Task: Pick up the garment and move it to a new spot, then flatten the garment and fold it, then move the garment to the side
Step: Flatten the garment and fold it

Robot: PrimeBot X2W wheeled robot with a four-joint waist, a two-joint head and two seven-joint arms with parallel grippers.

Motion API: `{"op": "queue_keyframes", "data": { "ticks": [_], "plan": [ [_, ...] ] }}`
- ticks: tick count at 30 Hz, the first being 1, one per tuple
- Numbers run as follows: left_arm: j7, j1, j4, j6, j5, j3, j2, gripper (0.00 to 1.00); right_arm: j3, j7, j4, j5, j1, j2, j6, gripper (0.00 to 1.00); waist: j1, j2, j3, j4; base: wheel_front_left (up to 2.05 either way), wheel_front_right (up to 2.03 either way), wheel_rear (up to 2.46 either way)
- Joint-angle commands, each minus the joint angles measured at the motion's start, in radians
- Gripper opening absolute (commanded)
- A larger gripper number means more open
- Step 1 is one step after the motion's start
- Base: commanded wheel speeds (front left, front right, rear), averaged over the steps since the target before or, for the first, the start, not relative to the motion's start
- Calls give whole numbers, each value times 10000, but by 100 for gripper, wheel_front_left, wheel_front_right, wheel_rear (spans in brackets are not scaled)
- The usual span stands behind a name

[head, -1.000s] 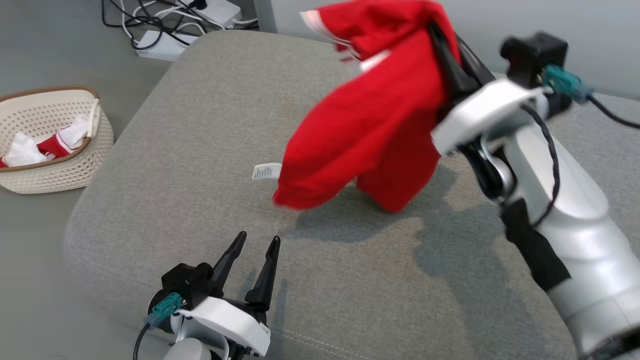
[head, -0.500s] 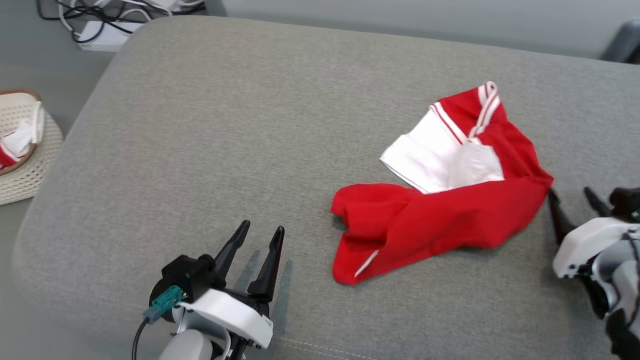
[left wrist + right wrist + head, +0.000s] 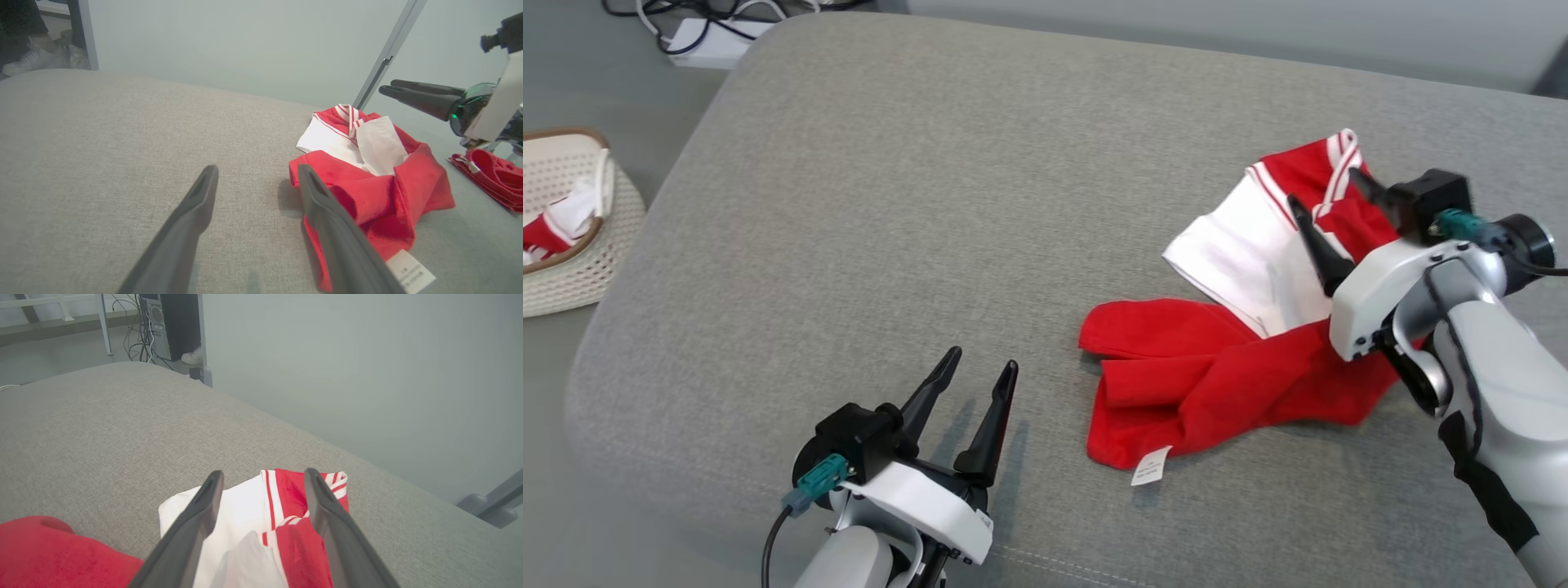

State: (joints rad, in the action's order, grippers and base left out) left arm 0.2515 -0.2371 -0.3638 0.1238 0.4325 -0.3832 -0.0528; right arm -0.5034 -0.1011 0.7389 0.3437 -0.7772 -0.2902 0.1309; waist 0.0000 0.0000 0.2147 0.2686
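Observation:
A crumpled red and white garment (image 3: 1225,359) lies on the right half of the grey cushion (image 3: 931,204), with a white label at its near edge. It also shows in the left wrist view, garment (image 3: 367,171), and in the right wrist view, garment (image 3: 261,514). My right gripper (image 3: 1327,200) hovers open over the garment's white and striped far part, holding nothing. My left gripper (image 3: 980,380) is open near the cushion's front edge, left of the garment and apart from it.
A woven basket (image 3: 572,278) holding red and white cloth stands on the floor at the left. Cables and a power strip (image 3: 715,33) lie beyond the cushion's far left corner. A second red cloth (image 3: 494,175) lies right of the garment.
The right gripper let go of the garment, which now lies on the cushion, then came back over its far part. The head camera has shifted. The left gripper has moved a little sideways.

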Motion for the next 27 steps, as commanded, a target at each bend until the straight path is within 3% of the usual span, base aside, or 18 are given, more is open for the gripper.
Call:
{"op": "queue_keyframes", "data": {
  "ticks": [1, 12, 13, 14, 15, 16, 19, 24, 27],
  "plan": [
    [103, -377, 220, 69, 75, 267, -116, 100, -173, 72, -182, 20, 69, -55, -2, 100, 0, 0, 36, 175, 0, 0, 0],
    [103, -313, 265, 69, 218, 143, -50, 100, -680, 879, 481, 241, 722, -540, -2, 100, 0, 0, 134, 570, 0, 0, 0],
    [103, -316, 277, 69, 221, 142, -48, 100, -698, 948, 515, 252, 777, -538, -2, 95, 0, 0, 144, 564, 0, 0, 0],
    [103, -339, 307, 69, 218, 147, -43, 100, -860, 1073, 487, 289, 857, -531, -2, 44, 0, 0, 175, 546, 0, 0, 0],
    [103, -349, 315, 69, 214, 151, -41, 100, -931, 1060, 419, 330, 866, -525, -2, 4, 0, 0, 181, 538, 0, 0, 0],
    [103, -362, 324, 69, 207, 152, -39, 100, -985, 1003, 309, 389, 839, -510, -2, 0, 0, 0, 194, 529, 0, 0, 0],
    [103, -391, 347, 69, 174, 199, -36, 100, -1062, 519, -186, 456, 445, -351, -2, 0, 0, 0, 205, 477, 0, 0, 0],
    [103, -347, 304, 69, 111, 147, -31, 100, -382, -697, -1018, 1140, -954, 694, -2, 0, 0, 0, -39, 378, 0, 0, 0],
    [103, -324, 371, 69, 79, 53, -27, 100, 58, -834, -948, 1157, -1350, 718, -2, 0, 0, 0, -205, 302, 0, 0, 0]
  ]
}}
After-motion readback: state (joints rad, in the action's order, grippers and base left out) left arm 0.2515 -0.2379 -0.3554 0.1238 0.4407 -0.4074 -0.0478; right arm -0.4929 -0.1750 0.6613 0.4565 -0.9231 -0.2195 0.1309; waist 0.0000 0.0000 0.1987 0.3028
